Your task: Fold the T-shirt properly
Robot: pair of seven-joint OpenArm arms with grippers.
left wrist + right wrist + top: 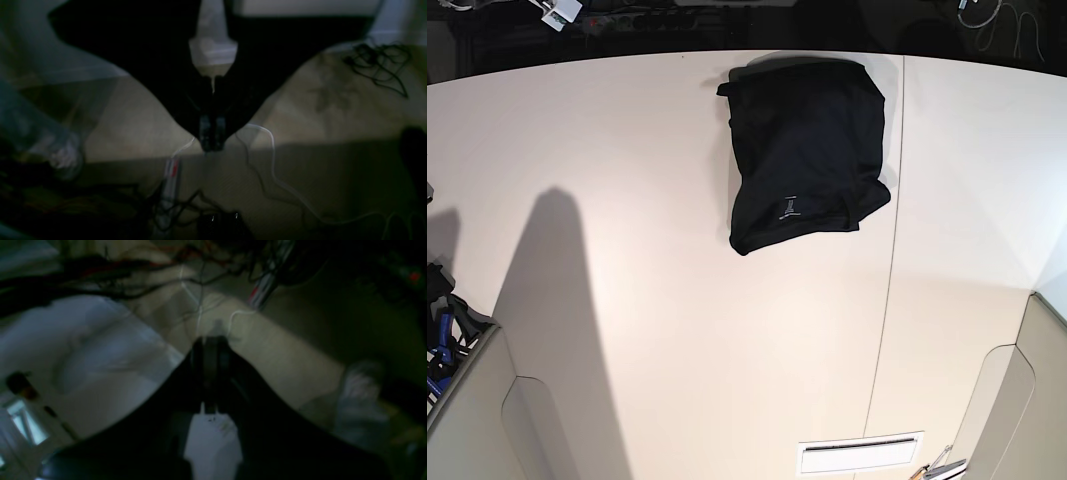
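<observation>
**A:** Start with the left wrist view. What is the room like?

**B:** It is dim and blurred. There is a beige floor with a tangle of thin black cable beyond the left hand. A thin white cable trails just beside the hand, and a pale power strip with a red mark lies near it.

**A:** And the hand itself?

**B:** Its two dark fingers are pressed together and there is nothing between them.

**A:** What about the right wrist view?

**B:** It is just as murky. The right hand hangs over the same beige floor, and its fingers are closed against each other on nothing. More dark cables cross the floor beyond it, and a broad pale surface lies beside it. I cannot tell what that surface is.

**A:** Now the base view.

**B:** It shows a wide white table with a thin straight seam running down it. A long grey shadow falls well away from the seam.

**A:** Where is the shirt?

**B:** The large plain black cloth T-shirt lies folded into a compact bundle just beside the seam, with one corner touching it. A tiny pale mark shows on the bundle's near part.

**A:** Where does it lie relative to the hands?

**B:** I cannot tell. Each hand shows only in its own wrist view, and the shirt shows only in the base view.
</observation>
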